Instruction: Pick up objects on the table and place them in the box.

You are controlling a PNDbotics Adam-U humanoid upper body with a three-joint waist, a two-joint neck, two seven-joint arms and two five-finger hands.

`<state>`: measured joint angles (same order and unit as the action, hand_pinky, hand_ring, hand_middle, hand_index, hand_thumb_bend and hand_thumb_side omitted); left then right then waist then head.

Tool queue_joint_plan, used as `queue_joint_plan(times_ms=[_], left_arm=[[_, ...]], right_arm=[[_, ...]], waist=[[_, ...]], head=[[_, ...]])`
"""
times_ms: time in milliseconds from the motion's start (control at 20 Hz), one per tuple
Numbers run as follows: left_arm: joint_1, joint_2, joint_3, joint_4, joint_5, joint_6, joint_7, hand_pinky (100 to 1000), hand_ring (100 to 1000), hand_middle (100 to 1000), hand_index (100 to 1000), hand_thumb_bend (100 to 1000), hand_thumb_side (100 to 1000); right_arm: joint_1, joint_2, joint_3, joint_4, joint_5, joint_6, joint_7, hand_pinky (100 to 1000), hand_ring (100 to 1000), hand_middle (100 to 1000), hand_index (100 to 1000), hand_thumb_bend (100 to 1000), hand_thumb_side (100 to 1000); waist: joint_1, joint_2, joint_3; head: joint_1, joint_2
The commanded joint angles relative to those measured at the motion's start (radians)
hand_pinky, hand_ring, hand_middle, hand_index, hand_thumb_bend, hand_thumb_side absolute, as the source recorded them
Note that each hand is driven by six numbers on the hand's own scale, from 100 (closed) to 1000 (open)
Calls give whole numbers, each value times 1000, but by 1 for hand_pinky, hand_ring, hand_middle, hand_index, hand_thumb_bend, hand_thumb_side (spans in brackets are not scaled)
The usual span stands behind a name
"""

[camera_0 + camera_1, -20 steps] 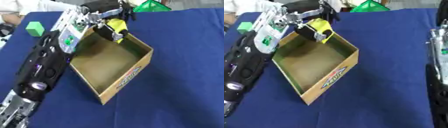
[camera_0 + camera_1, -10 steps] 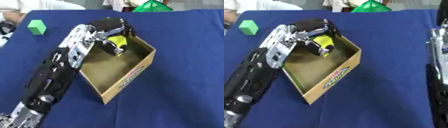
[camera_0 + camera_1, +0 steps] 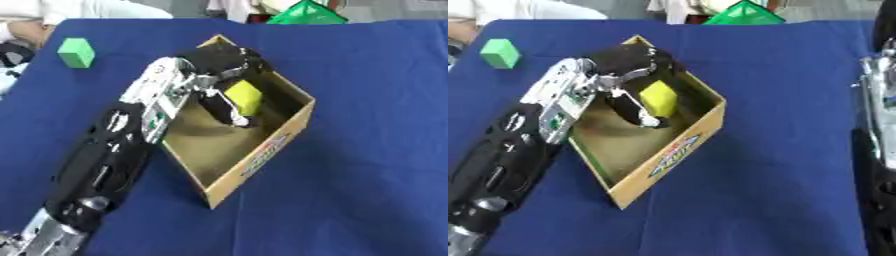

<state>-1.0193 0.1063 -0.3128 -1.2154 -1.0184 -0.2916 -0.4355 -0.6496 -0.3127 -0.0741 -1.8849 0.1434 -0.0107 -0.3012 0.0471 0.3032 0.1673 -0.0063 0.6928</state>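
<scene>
Right arm [image 3: 877,150] cut off; its hand partly seen.

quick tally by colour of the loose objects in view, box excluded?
Yellow: 1, the yellow block at the left hand, inside the cardboard box.
Green: 2, the green cube on the blue table at far left, and a green object at the far edge, shape partly cut off.
Total: 3.
</scene>
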Motion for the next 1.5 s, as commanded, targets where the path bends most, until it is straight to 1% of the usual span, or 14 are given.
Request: queue_joint_plan(times_ms=[50,100,300,500,550,700,850,950,1050,1100,1250,1350,1400,1500], left_arm=[[-26,31,23,-58,3,10,45,752,811,735,907,459,379],[-33,43,29,-75,9,14,53,745,804,728,902,432,380],[-65,102,55,-142,43,34,58,745,802,725,890,392,380],[-87,180,76,-200,101,49,28,750,807,734,891,397,405],[-89,202,83,-213,115,55,23,752,809,736,891,395,410],[-79,296,120,-250,159,89,25,757,813,740,891,402,447],[-56,380,160,-248,180,130,46,762,819,747,895,408,446],[-40,434,187,-208,192,159,65,764,823,753,892,410,449],[-33,477,205,-145,197,180,84,764,824,753,893,426,466],[-32,492,211,-114,197,186,93,770,832,755,900,448,480],[-36,530,225,-19,189,191,112,777,848,764,930,461,481],[-46,547,230,34,183,182,115,782,853,769,935,482,436],[-51,552,233,56,180,176,114,787,857,769,935,497,383],[-66,557,241,103,176,162,103,790,860,768,930,515,313]], right_arm=[[-8,-16,-6,-9,2,0,-2,801,825,697,816,193,1000],[-7,-16,-7,-9,3,0,-3,801,825,697,816,194,1000],[-2,-18,-9,-8,5,0,-5,801,826,697,816,195,1000],[3,-24,-11,-8,8,0,-9,801,826,698,816,195,1000],[4,-27,-12,-7,9,0,-10,801,826,698,816,195,1000],[6,-34,-16,-7,12,0,-15,801,826,698,816,196,1000],[7,-41,-19,-5,14,0,-18,801,826,698,816,195,1000],[7,-46,-21,-4,15,1,-20,801,826,698,816,195,1000],[6,-50,-21,-1,16,1,-21,801,826,697,816,195,1000],[5,-51,-21,0,16,0,-21,801,826,697,816,194,1000],[2,-55,-22,5,16,0,-21,801,827,697,816,192,1000],[0,-58,-22,9,16,0,-21,801,827,696,816,192,1000],[-2,-60,-22,11,16,-1,-21,801,827,696,816,191,1000],[-6,-62,-22,15,16,-1,-21,802,827,696,816,190,1000]], waist=[[-4,-24,3],[-4,-26,4],[-2,-32,10],[1,-37,20],[1,-38,23],[2,-38,31],[3,-36,38],[2,-34,42],[1,-32,45],[0,-31,46],[-5,-27,47],[-9,-24,48],[-11,-22,47],[-15,-19,46]], head=[[-1,-7],[-3,-7],[-9,-3],[-22,4],[-26,5],[-34,6],[-41,5],[-46,3],[-48,2],[-48,1],[-46,-3],[-45,-7],[-45,-9],[-43,-16]])
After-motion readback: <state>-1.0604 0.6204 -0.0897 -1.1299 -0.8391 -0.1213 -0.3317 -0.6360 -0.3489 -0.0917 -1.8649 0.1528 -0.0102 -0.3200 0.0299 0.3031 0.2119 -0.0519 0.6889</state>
